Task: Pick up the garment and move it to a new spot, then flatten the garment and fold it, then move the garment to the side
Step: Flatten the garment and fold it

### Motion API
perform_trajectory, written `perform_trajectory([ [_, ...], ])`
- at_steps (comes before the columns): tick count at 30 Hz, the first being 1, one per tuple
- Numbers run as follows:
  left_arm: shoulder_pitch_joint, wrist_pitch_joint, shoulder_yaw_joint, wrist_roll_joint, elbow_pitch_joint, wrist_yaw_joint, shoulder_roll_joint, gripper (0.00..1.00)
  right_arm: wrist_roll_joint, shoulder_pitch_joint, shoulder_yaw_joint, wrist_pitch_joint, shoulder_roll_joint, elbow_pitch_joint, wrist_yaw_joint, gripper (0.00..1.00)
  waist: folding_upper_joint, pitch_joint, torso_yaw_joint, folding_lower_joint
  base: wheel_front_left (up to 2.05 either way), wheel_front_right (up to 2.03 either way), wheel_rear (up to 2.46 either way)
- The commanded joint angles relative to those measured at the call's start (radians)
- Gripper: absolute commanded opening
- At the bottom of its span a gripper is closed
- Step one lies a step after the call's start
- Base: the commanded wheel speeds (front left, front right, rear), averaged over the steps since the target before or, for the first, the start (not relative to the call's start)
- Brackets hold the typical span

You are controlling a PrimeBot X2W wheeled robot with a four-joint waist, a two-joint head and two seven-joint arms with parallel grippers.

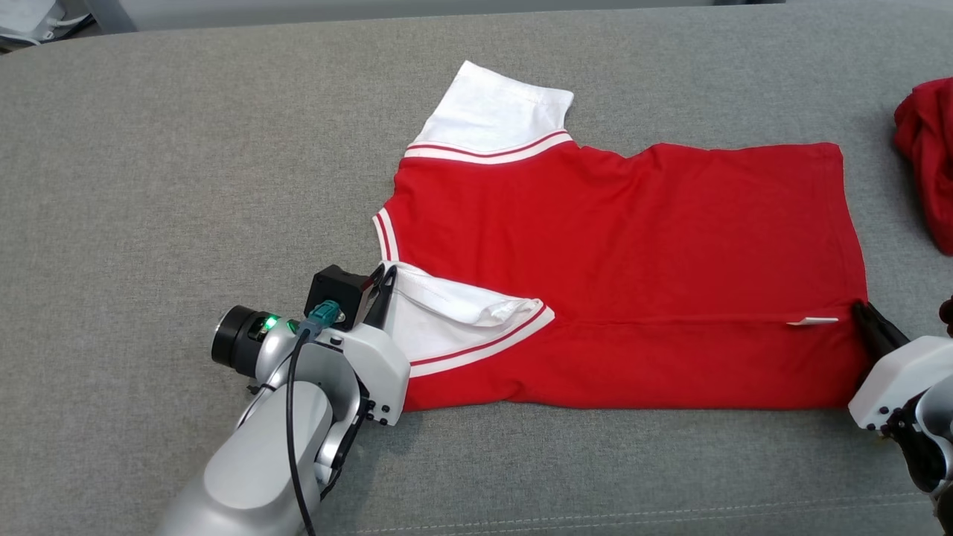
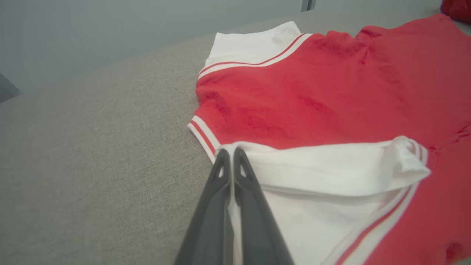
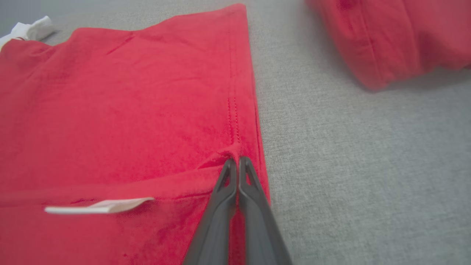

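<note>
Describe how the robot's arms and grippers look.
Left arm: rounded silver-grey forearm, white wrist housing, black cable with a teal plug, green light, small black box. Left gripper and right gripper: two long, dark, tapered fingers each. The right wrist housing is also white.
</note>
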Motion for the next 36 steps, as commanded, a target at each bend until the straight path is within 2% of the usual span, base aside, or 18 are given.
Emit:
perform_trajectory([
  [1, -0.053, -0.016, 0.027, 0.006, -0.002, -0.008, 0.017, 0.0, 0.012, -0.007, 0.02, -0.02, -0.021, -0.001, 0.001, 0.0, 0.0, 0.0, 0.001, 0.0, 0.0, 0.0, 0.0],
  [10, -0.095, -0.054, 0.013, -0.011, 0.148, -0.047, -0.032, 0.0, 0.037, -0.039, 0.082, -0.046, -0.001, 0.074, 0.001, 0.0, 0.0, -0.01, 0.004, 0.0, 0.0, 0.0, 0.0],
  [11, -0.1, -0.061, 0.012, -0.013, 0.163, -0.051, -0.036, 0.04, 0.037, -0.043, 0.089, -0.05, 0.002, 0.08, 0.001, 0.0, 0.0, -0.012, 0.004, 0.0, 0.0, 0.0, 0.0],
  [12, -0.103, -0.069, 0.012, -0.016, 0.176, -0.054, -0.042, 0.23, 0.038, -0.046, 0.096, -0.053, 0.004, 0.086, 0.001, 0.0, 0.0, -0.014, 0.004, 0.0, 0.0, 0.0, 0.0],
  [13, -0.107, -0.078, 0.011, -0.017, 0.189, -0.056, -0.047, 0.55, 0.04, -0.049, 0.101, -0.059, 0.007, 0.091, 0.001, 0.0, 0.0, -0.016, 0.003, 0.0, 0.0, 0.0, 0.0],
  [14, -0.11, -0.086, 0.009, -0.016, 0.203, -0.057, -0.051, 1.0, 0.042, -0.052, 0.106, -0.066, 0.009, 0.096, 0.001, 0.04, 0.0, -0.019, 0.003, 0.0, 0.0, 0.0, 0.0],
  [15, -0.113, -0.095, 0.007, -0.017, 0.214, -0.06, -0.056, 1.0, 0.042, -0.056, 0.11, -0.074, 0.01, 0.101, 0.001, 0.19, 0.0, -0.021, 0.002, 0.0, 0.0, 0.0, 0.0],
  [16, -0.115, -0.105, 0.006, -0.018, 0.226, -0.061, -0.061, 1.0, 0.042, -0.059, 0.113, -0.083, 0.011, 0.105, 0.001, 0.62, 0.0, -0.025, 0.001, 0.0, 0.0, 0.0, 0.0],
  [17, -0.116, -0.112, 0.005, -0.019, 0.237, -0.063, -0.065, 1.0, 0.044, -0.061, 0.115, -0.089, 0.013, 0.109, 0.001, 0.85, 0.0, -0.029, 0.001, 0.0, 0.0, 0.0, 0.0],
  [18, -0.118, -0.122, 0.004, -0.02, 0.247, -0.064, -0.068, 1.0, 0.044, -0.062, 0.118, -0.096, 0.014, 0.113, 0.001, 1.0, 0.0, -0.033, 0.0, 0.0, 0.0, 0.0, 0.0],
  [27, -0.101, -0.187, 0.02, -0.033, 0.278, -0.05, -0.073, 1.0, 0.029, -0.059, 0.11, -0.13, 0.014, 0.113, 0.001, 1.0, 0.0, -0.079, -0.009, 0.0, 0.0, 0.0, 0.0],
  [36, 0.038, -0.214, 0.08, -0.088, 0.17, -0.025, -0.047, 1.0, -0.057, 0.061, -0.015, -0.132, 0.025, -0.043, 0.001, 1.0, 0.0, -0.139, -0.022, 0.0, 0.0, 0.0, 0.0],
])
